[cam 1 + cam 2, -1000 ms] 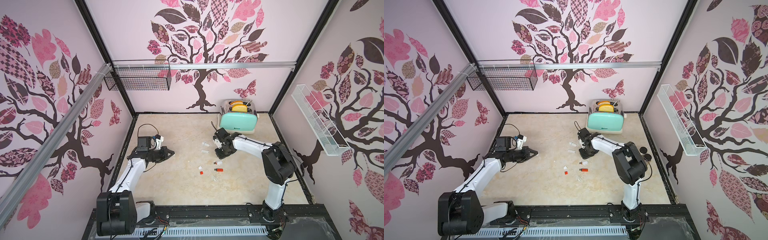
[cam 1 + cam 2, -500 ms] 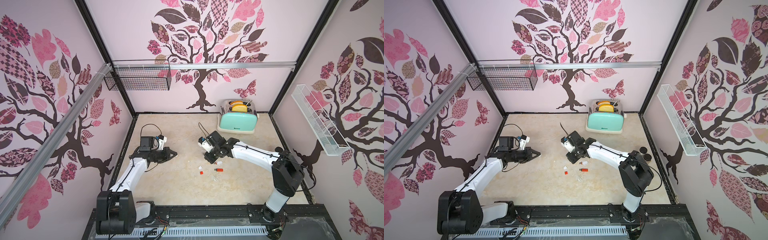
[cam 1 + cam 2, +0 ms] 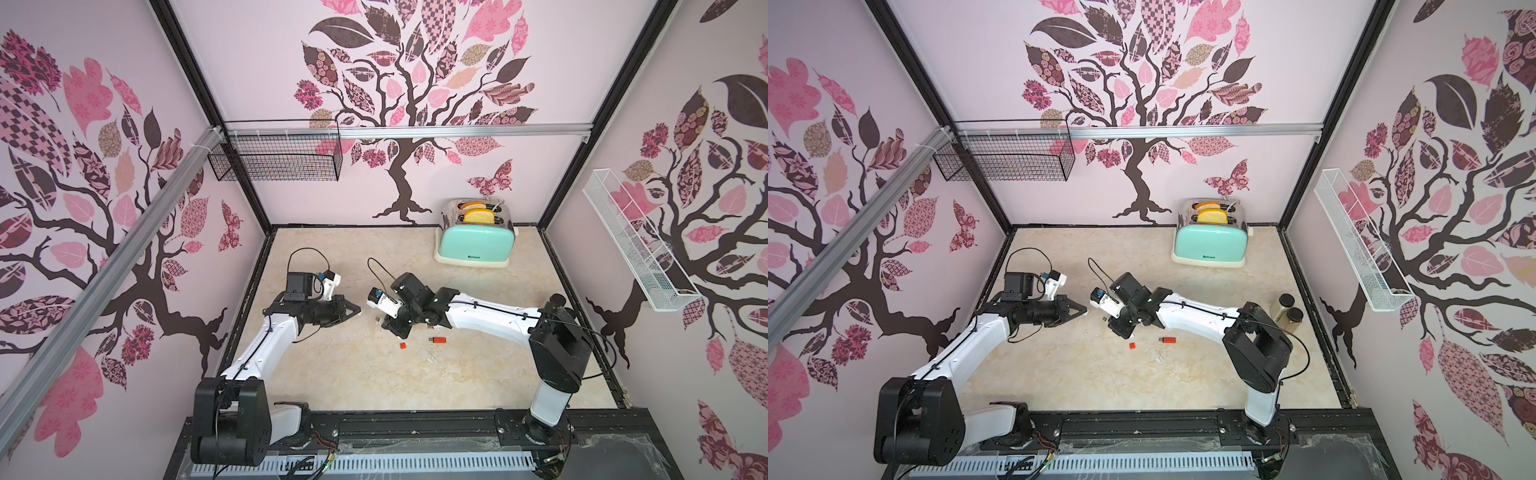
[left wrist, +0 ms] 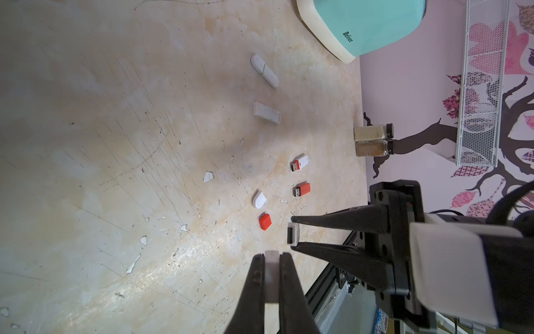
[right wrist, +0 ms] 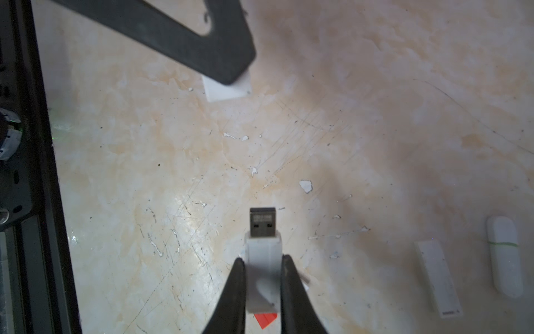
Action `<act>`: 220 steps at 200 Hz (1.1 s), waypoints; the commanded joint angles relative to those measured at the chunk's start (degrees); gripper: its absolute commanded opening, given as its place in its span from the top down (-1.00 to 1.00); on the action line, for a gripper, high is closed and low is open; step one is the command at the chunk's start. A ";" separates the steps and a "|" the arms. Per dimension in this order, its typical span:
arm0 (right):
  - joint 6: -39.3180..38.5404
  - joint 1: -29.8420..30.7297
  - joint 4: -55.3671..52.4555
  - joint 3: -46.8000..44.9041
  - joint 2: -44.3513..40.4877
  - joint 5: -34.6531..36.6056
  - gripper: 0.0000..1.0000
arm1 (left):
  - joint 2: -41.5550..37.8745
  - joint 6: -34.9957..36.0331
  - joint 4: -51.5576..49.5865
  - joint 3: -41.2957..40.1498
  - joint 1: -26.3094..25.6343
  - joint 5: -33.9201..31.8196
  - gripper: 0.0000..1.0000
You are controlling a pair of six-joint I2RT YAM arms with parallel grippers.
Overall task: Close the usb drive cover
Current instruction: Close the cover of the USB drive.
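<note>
You have a beige marble tabletop [image 3: 374, 386] between pink tree-pattern walls [image 3: 457, 62]. At its far edge the mint-green toaster [image 3: 476, 245] holds two yellow toast slices [image 3: 478, 215]. Your left gripper [image 4: 272, 256] pinches a small white plastic cap [image 4: 272, 277]; your right gripper [image 5: 262, 260] clamps the white usb drive [image 5: 263, 245], its metal plug [image 5: 262, 222] bare. Cap and plug are near, not touching, over the table middle; free surface lies toward the black front rail [image 3: 415, 424].

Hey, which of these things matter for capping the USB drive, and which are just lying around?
In use:
white USB drive in right claw
white cap in left claw

Lying about:
toaster
spice jars
red cap
red drive
</note>
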 commanded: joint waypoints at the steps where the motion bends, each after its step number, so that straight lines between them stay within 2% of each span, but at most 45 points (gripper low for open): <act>1: -1.72 1.06 3.70 0.68 -0.12 0.55 1.00 | 0.77 0.11 0.27 1.83 -0.43 1.92 1.00; 66: -0.70 2.04 5.84 1.87 1.86 -0.52 1.00 | 1.53 -0.55 1.48 0.64 -1.41 2.93 1.00; 89: 0.13 2.29 3.26 4.21 2.55 0.78 1.00 | 1.47 0.10 0.04 1.13 -1.39 2.20 1.00; 165: 0.36 2.42 7.81 1.71 0.23 -0.26 1.00 | 3.49 0.59 -0.24 1.88 -2.18 0.15 1.00; 220: 0.09 2.42 8.79 1.01 -0.53 2.47 1.00 | 2.58 0.49 0.09 1.21 -2.73 0.71 1.00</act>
